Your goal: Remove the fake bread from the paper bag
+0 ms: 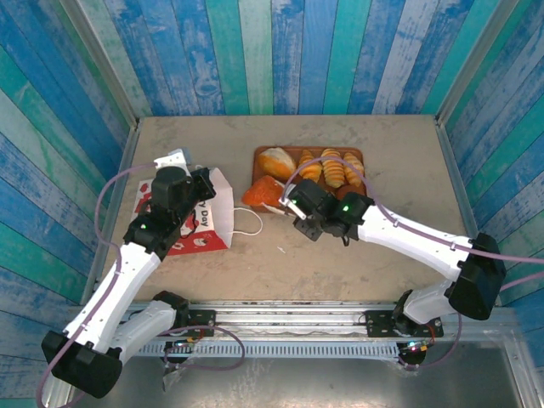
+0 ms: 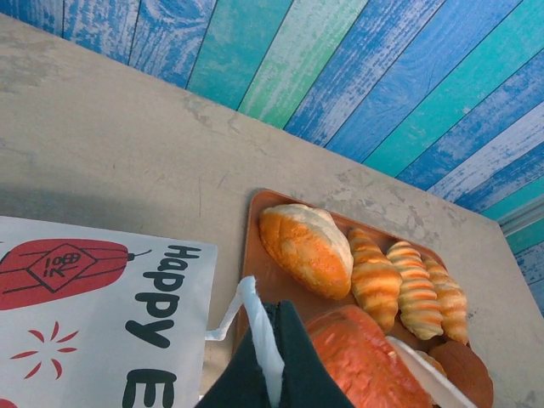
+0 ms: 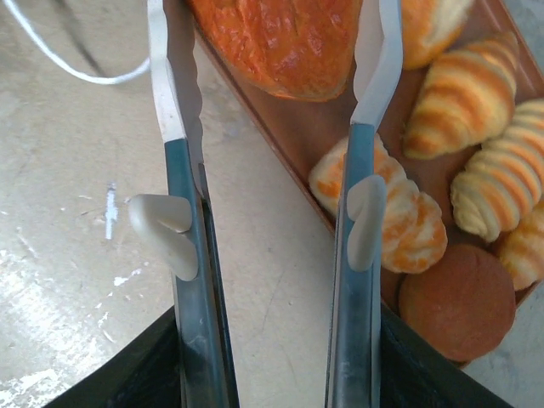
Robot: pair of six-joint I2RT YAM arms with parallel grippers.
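Spotter: Right gripper (image 3: 272,59) sits closest, fingers (image 3: 174,93) half spread. Left tip is over bare table (image 3: 76,255), right tip over the tray (image 3: 297,127). Orange roll (image 3: 280,38) fills the gap between the tips. Pressing it or merely flanking it, cannot tell.

Scribe: Rest of the fake bread (image 1: 310,166)?

Spotter: Every piece seen is on the tray, far middle of the table. Three croissants (image 1: 333,168) side by side, long axes far-to-near. Pale bun (image 1: 276,161) at their left. Orange roll at the near-left corner.

Scribe: Paper bag (image 1: 204,217)?

Spotter: Flat on its side, left of the tray. Long axis left-right, mouth pointing right at the tray. Handle loop (image 1: 249,223) lies across the narrow strip between them. Left gripper (image 1: 202,182) at the bag's far mouth corner, closed; what it pinches, cannot tell.

Scribe: Room?

Spotter: Wide bare table to the right of the tray and on its near side. Tray's far edge is close to the back wall (image 1: 297,59).
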